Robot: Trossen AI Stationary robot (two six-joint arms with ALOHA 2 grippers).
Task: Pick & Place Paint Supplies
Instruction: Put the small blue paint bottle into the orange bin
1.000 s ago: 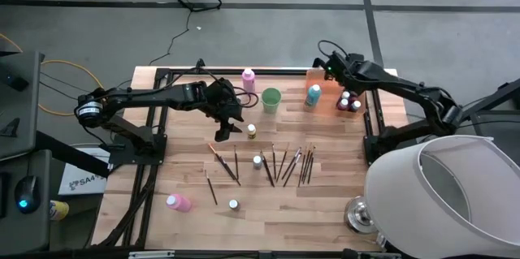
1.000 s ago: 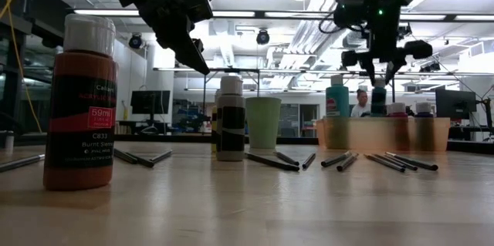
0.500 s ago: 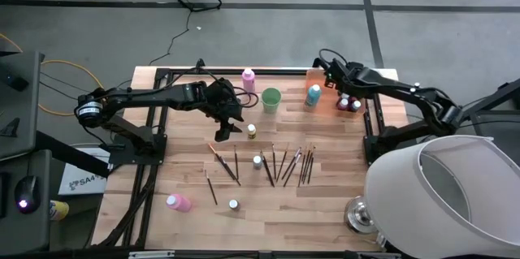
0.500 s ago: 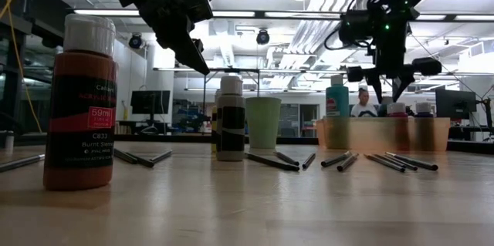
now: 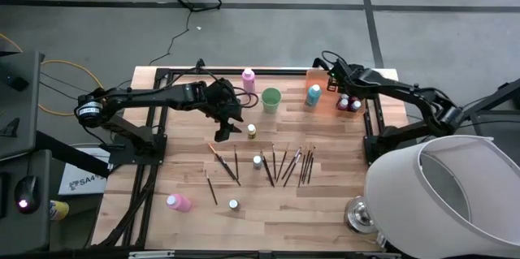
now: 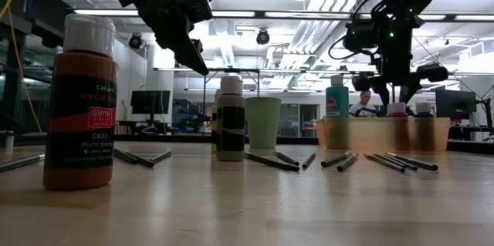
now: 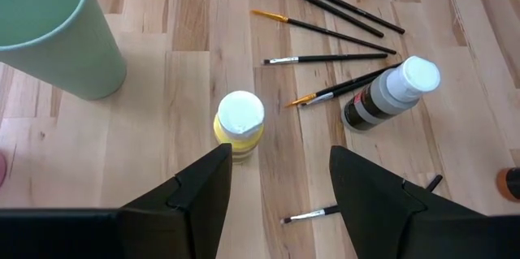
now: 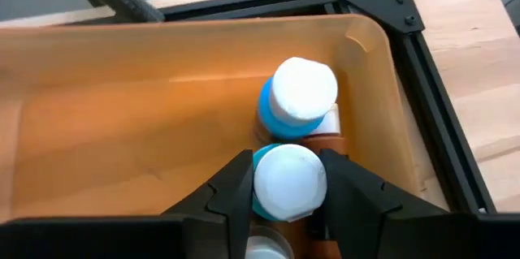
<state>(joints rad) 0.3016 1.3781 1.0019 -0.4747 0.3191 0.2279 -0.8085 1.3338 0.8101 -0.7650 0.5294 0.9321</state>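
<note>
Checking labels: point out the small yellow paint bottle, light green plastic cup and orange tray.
small yellow paint bottle point(image 7: 240, 115), left wrist view, white cap.
light green plastic cup point(image 5: 270, 99), high view, rim.
orange tray point(image 8: 122, 121), right wrist view, bare floor.

right gripper point(image 8: 280, 190) moved over orange tray point(image 8: 122, 113), small bottle point(image 8: 288, 179) between jaws

Light green cup point(image 5: 270, 99) upright on table, orange tray point(image 5: 327, 105) nearby.

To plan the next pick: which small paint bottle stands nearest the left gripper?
The yellow bottle with a white cap, beside the light green cup, just ahead of the open left gripper.
</note>
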